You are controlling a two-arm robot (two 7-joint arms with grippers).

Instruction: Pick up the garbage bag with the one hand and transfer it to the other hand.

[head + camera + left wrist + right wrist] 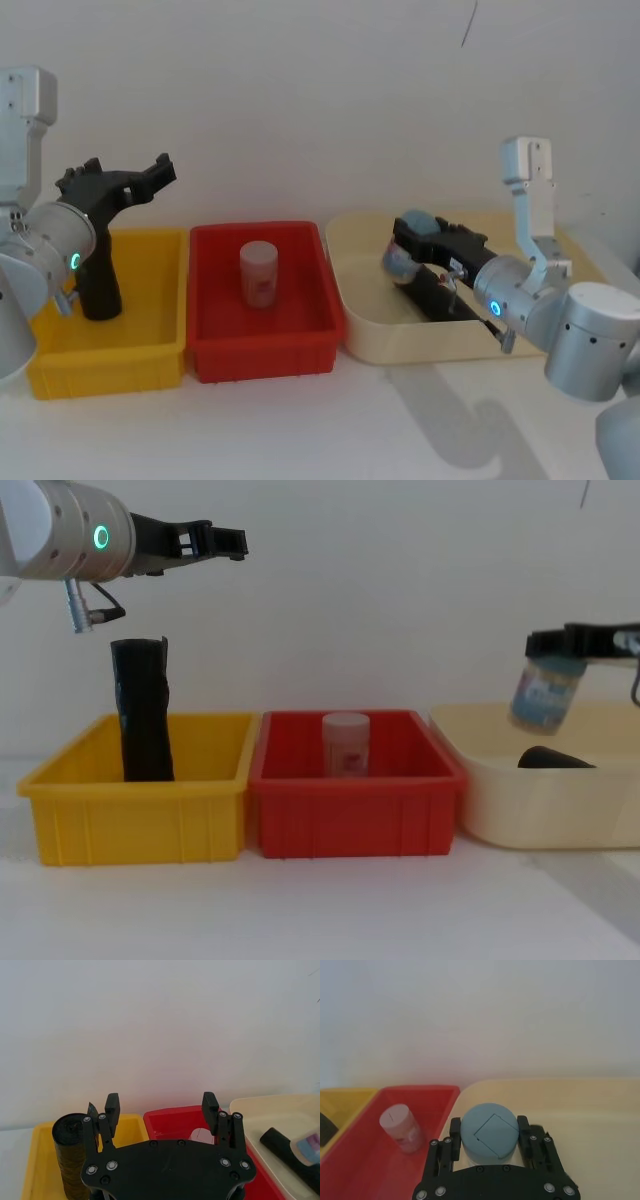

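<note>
The garbage bag (98, 285) is a black roll standing upright in the yellow bin (110, 370), also seen from the chest (143, 715) and beside my left wrist (67, 1155). My left gripper (125, 172) hovers above and just right of its top, open and holding nothing (161, 1100) (222, 540). Over the cream tub (370, 340), my right gripper (410, 240) is shut on a blue-lidded jar (489, 1132), holding it in the air (543, 698).
A second black roll (555, 757) lies in the cream tub under the jar. The red bin (265, 350) between the yellow bin and the tub holds a white-capped pink bottle (259, 272). A white wall stands close behind the bins.
</note>
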